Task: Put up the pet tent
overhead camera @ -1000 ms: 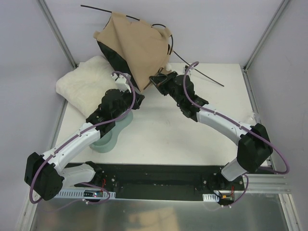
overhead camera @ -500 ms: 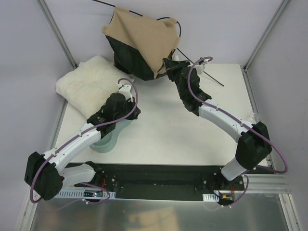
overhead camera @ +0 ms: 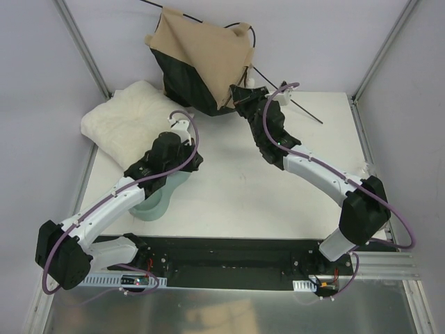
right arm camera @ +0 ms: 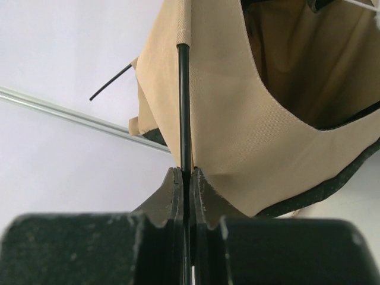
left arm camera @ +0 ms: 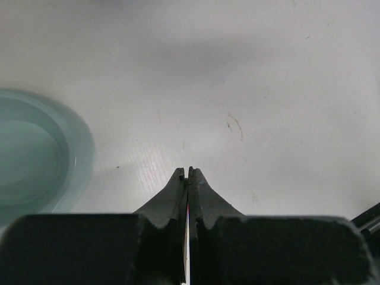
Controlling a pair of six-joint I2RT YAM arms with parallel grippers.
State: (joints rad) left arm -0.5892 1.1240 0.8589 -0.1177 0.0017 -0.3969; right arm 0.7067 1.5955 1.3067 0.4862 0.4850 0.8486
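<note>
Pet tent (overhead camera: 201, 59) place: hangs raised over the far edge of the table (overhead camera: 229, 195), just beyond the white fluffy cushion (overhead camera: 122, 122) and close to the back wall.
Right gripper (right arm camera: 185, 172) jaws: pressed together on a thin black pole (right arm camera: 184, 107), parted only by the pole's own width; grips it just short of the fabric.
Left gripper (left arm camera: 187, 171) jaws: clenched tip to tip with nothing between them; points at bare table beside a pale blue-green bowl (left arm camera: 35, 160), well apart from the tent.
Tent look: crumpled and not yet standing; broad tan panel uppermost, black panel along the lower left, tan edges folded and slack.
Gripped pole direction: runs straight away from the jaws in the right wrist view and enters a tan sleeve at the fabric's edge.
Other poles: one tip juts from the tent's upper left corner; another slants from its right side down across the far right of the table.
Long axis: lies diagonally in the top view, upper left to lower right, along the line of those poles.
</note>
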